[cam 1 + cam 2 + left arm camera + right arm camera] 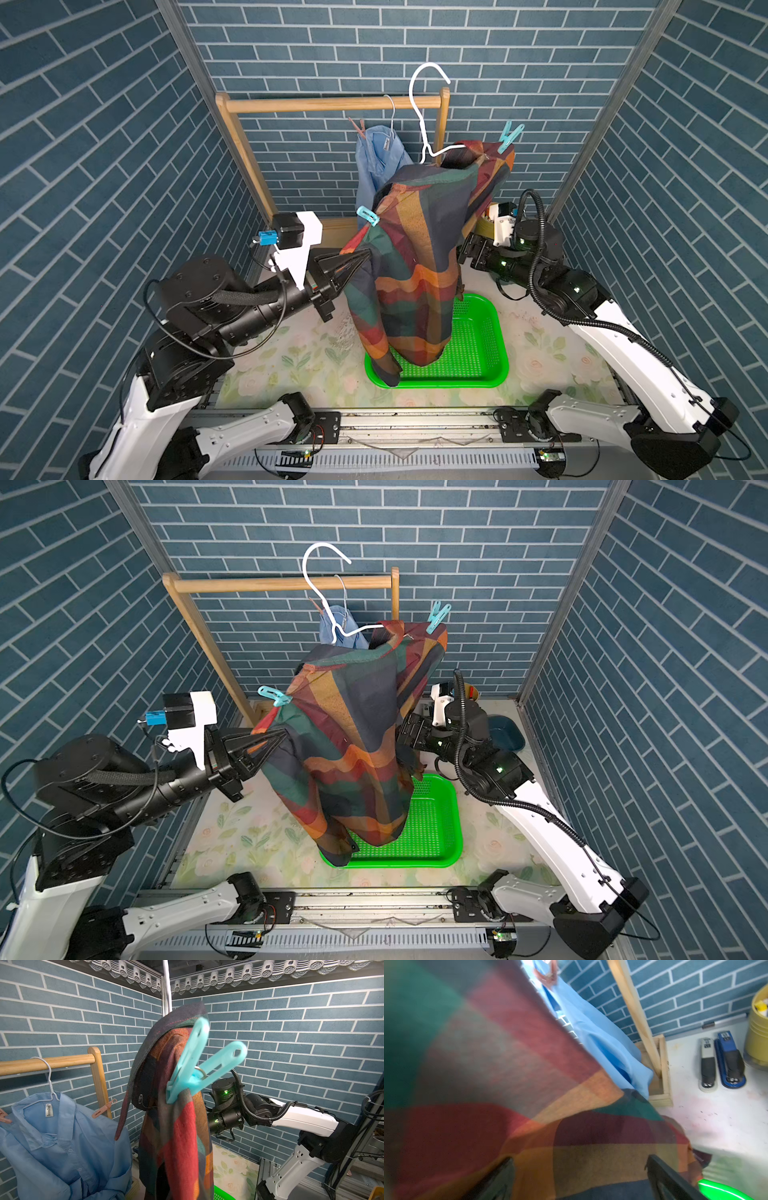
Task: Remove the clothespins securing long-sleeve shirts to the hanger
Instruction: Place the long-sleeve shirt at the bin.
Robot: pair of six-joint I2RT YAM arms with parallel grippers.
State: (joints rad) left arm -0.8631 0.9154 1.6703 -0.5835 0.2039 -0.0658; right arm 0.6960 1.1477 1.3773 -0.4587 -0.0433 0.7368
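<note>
You hold the plaid shirt; no pin is off yet.
Your left gripper is pinched shut on the plaid shirt, and one teal pin sits just above it. Your right gripper is wide open against the shirt, with the other teal pin high above. Next, squeeze a pin's tails. Count: two teal, two pink pins, two shirts.

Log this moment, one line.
left pincer: shut on plaid shirt | right pincer: open, facing plaid shirt | teal clothespins: two, clipped on plaid shirt | pink clothespins: on blue shirt
</note>
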